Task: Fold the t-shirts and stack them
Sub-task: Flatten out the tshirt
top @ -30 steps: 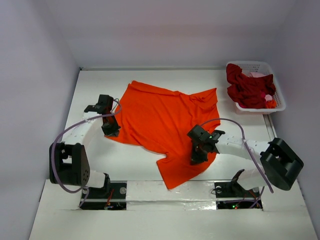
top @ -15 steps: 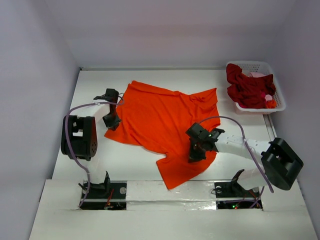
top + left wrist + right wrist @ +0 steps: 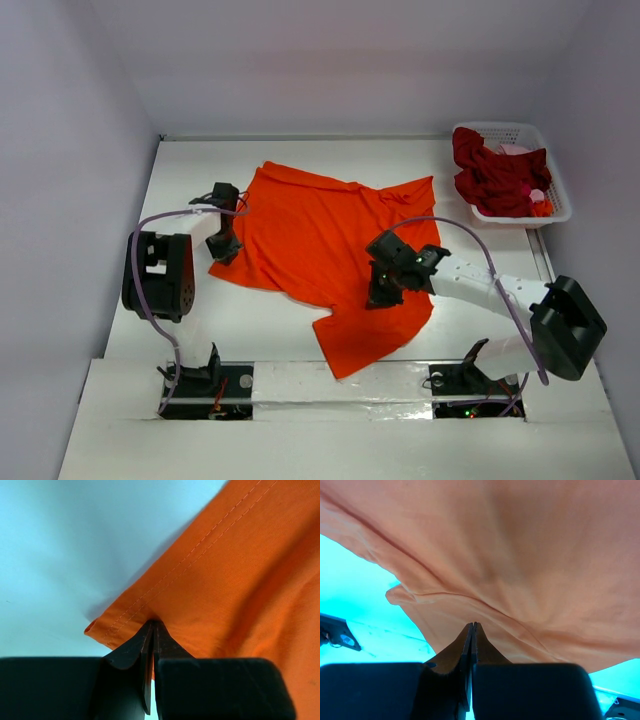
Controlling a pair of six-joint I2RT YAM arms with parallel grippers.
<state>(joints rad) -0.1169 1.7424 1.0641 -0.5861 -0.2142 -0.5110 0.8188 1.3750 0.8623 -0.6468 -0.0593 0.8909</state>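
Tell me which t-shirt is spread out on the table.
The bright orange cloth t-shirt, spread flat; the dark red cloth shirts sit crumpled in the white plastic lattice basket.

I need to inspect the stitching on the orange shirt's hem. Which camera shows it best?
The left wrist view: the hem of the orange t-shirt crosses the frame close up, its double stitch line sharp. The top view shows the whole shirt spread out, with the stitching too small to see. The right wrist view shows only creased cloth.

White basket (image 3: 505, 130) on white table (image 3: 190, 170)
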